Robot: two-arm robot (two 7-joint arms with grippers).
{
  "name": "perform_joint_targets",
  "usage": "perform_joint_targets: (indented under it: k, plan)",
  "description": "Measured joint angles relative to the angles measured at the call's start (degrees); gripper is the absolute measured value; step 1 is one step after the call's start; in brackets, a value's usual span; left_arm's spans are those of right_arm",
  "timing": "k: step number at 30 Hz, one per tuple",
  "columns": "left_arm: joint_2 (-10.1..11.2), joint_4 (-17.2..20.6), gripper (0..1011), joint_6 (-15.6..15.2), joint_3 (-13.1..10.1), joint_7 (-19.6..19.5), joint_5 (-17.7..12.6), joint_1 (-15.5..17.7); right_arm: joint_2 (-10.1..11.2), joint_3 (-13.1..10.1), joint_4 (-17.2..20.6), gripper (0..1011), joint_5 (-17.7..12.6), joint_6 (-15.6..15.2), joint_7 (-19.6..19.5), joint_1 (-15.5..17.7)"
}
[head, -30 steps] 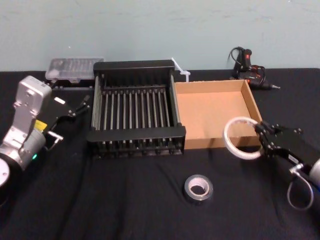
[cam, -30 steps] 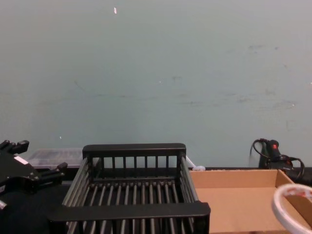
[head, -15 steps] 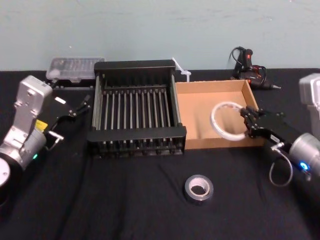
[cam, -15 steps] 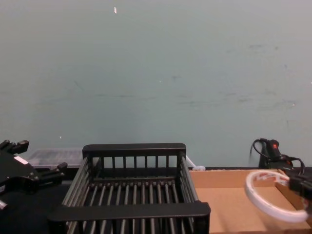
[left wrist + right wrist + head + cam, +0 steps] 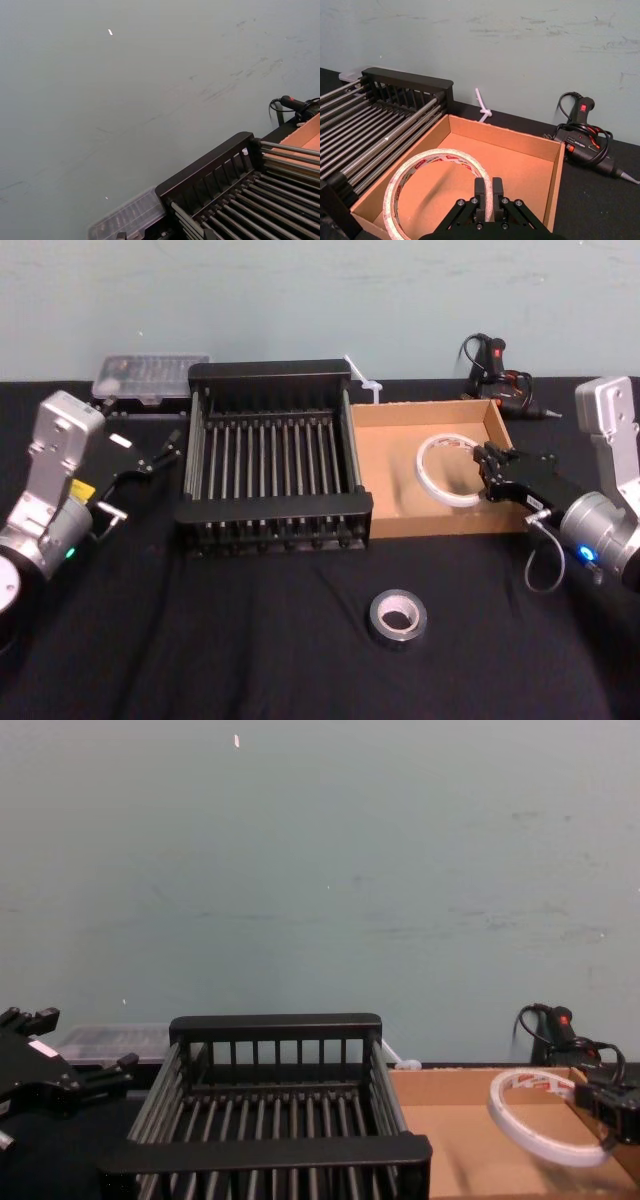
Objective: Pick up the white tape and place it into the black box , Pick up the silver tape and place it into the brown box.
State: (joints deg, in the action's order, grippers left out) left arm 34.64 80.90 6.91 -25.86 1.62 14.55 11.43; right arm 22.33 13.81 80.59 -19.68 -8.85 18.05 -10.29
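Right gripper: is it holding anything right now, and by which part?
Yes. The right gripper is shut on the white tape, pinching the ring's band at one side, above the brown box. The left gripper holds nothing.

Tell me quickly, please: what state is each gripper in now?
Left gripper: open, holding nothing.
Right gripper: closed on the round white red-printed tape roll.
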Motion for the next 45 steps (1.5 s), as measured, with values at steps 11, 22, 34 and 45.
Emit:
perform_joint_targets:
  k: [11, 22, 34, 45]
  plan:
    - [0.0, 0.0, 1001, 0.0, 0.0, 0.0, 0.0, 0.0, -0.3, 0.5, 0.6, 95, 0.5, 0.2, 0.4, -0.7]
    - [0.0, 0.0, 1001, 0.0, 0.0, 0.0, 0.0, 0.0, -1.8, 2.6, 1.2, 95, 1.6, -0.1, 0.9, -3.0]
    - [0.0, 0.0, 1001, 0.0, 0.0, 0.0, 0.0, 0.0, -4.7, 5.6, 0.1, 95, 4.3, -1.0, 0.1, -6.8]
    - [0.0, 0.0, 1001, 0.0, 0.0, 0.0, 0.0, 0.0, -8.2, 8.9, -4.7, 95, 7.8, -1.8, 0.0, -12.0]
